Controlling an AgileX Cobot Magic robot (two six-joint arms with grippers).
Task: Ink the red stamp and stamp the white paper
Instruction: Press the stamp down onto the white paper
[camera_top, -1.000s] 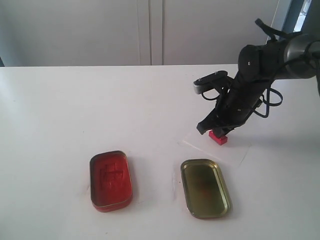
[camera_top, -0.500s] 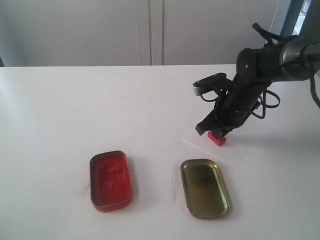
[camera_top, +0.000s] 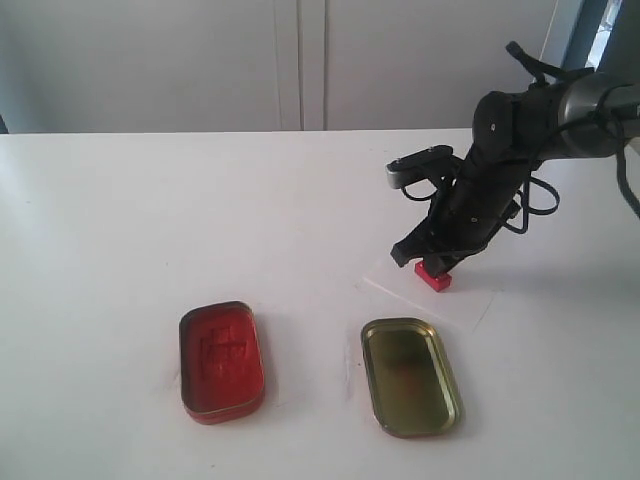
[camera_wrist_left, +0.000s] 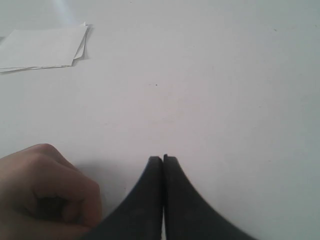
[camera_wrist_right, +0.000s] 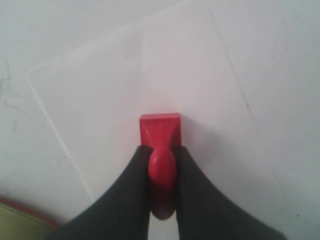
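Note:
The red stamp (camera_top: 434, 277) stands with its block base on the white paper (camera_top: 462, 301), on the table's right side. My right gripper (camera_top: 431, 259) reaches down from the black arm and is shut on the stamp's knob. In the right wrist view both black fingers clamp the rounded knob of the stamp (camera_wrist_right: 160, 131) on either side, midway at the gripper (camera_wrist_right: 161, 150), with the paper (camera_wrist_right: 125, 75) spread beneath. No print shows on the paper. My left gripper (camera_wrist_left: 162, 159) is shut with nothing in it, over bare table, and is out of the exterior view.
The open red ink tin (camera_top: 222, 360) lies at the front left and its gold lid (camera_top: 410, 376) lies just in front of the paper. Beside the left gripper there is a person's fist (camera_wrist_left: 45, 192), and a small stack of white sheets (camera_wrist_left: 42, 47) lies farther off.
The right arm has shifted very slightly towards the left. The stamp stays gripped and down on the paper.

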